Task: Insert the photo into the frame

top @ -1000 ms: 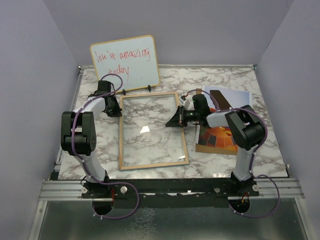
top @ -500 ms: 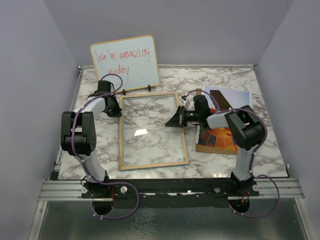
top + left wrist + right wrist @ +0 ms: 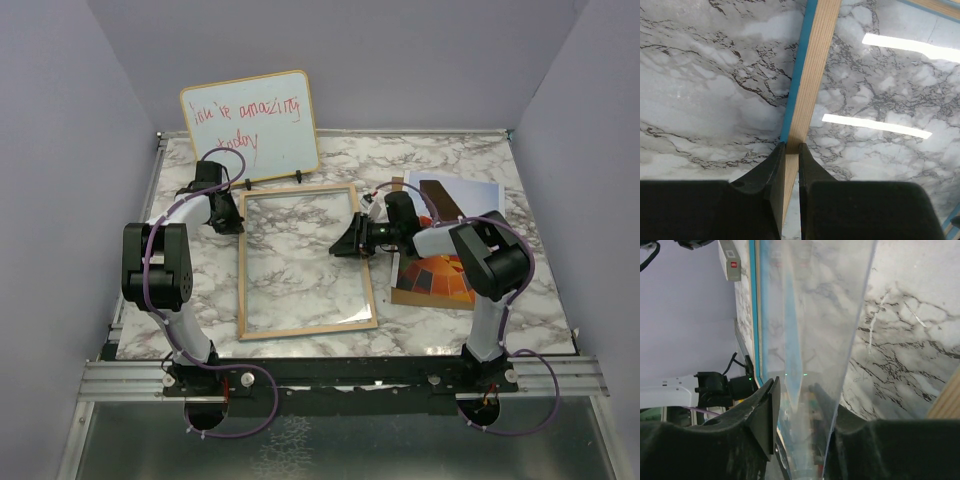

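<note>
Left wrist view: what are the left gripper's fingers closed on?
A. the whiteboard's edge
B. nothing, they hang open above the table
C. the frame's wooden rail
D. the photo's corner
C: the left gripper has its fingertips pinched on the light wood rail of the frame, with the rail's blue edge showing alongside, over the marble table.

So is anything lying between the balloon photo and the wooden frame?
Only the robot's own right gripper, opening around the clear pane at the frame's right edge; its arm reaches over the photo. Nothing else.
</note>
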